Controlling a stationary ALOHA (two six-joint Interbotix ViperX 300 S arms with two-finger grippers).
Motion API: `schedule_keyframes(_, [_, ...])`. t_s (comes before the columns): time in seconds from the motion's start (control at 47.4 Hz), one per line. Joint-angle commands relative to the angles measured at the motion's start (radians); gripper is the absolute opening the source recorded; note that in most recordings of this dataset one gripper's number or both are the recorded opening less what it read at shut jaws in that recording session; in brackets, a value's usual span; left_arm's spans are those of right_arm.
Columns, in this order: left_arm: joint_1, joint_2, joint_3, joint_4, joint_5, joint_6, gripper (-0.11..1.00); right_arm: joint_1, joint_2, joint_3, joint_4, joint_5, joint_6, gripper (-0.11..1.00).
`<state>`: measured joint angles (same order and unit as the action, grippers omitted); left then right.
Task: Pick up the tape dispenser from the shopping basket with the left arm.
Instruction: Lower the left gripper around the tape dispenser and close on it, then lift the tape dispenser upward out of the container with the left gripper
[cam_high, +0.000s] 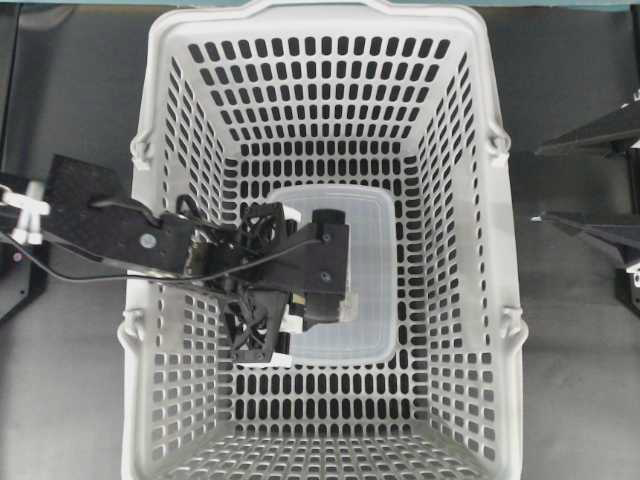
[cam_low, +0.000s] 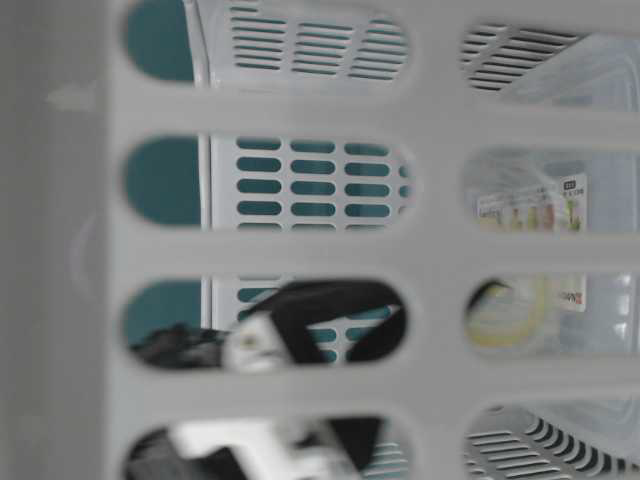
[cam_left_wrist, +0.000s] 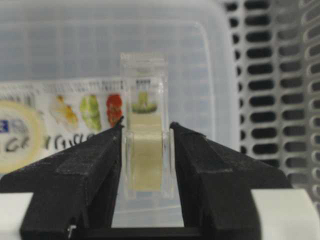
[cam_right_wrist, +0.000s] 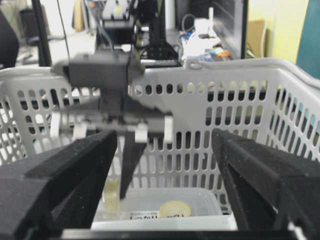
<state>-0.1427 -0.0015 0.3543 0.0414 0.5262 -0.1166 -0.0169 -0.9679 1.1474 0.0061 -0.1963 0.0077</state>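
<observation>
The tape dispenser (cam_left_wrist: 145, 127) stands upright on the lid of the translucent food box (cam_left_wrist: 75, 60), which lies on the floor of the shopping basket (cam_high: 470, 60). In the left wrist view the left gripper (cam_left_wrist: 146, 140) has its two black fingers pressed against the dispenser's clear side walls at 9 and 3 o'clock, pinching it across its narrow width so the cream roll sits between them. Overhead, the left arm (cam_high: 120, 230) reaches in over the basket's 9 o'clock rim, because the arm is mounted on that side. The right gripper (cam_right_wrist: 165, 165) hangs spread wide outside the basket, holding nothing. The lift is judged not yet made.
</observation>
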Motion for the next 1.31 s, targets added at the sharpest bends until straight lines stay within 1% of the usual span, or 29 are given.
schedule_keyframes(0.0, [0.002,-0.072,-0.057,0.005,0.026,0.012,0.3,-0.002,0.005,-0.008,0.003,-0.003,0.002,0.73])
schedule_keyframes(0.274, [0.028,-0.161,-0.206,0.005,0.192,0.072,0.3,-0.002,0.005,-0.008,0.003,-0.003,0.002,0.73])
schedule_keyframes(0.337, [0.035,-0.172,-0.23,0.005,0.216,0.083,0.3,-0.002,0.005,-0.008,0.003,-0.003,0.002,0.74])
schedule_keyframes(0.401, [0.037,-0.178,-0.242,0.005,0.216,0.087,0.3,-0.002,0.005,-0.008,0.002,-0.003,0.002,0.73])
schedule_keyframes(1.054, [0.038,-0.173,-0.224,0.005,0.218,0.089,0.3,-0.002,0.005,-0.008,0.003,-0.003,0.002,0.73])
schedule_keyframes(1.286, [0.038,-0.172,-0.216,0.003,0.218,0.077,0.3,-0.002,0.005,-0.006,0.003,-0.003,0.002,0.73])
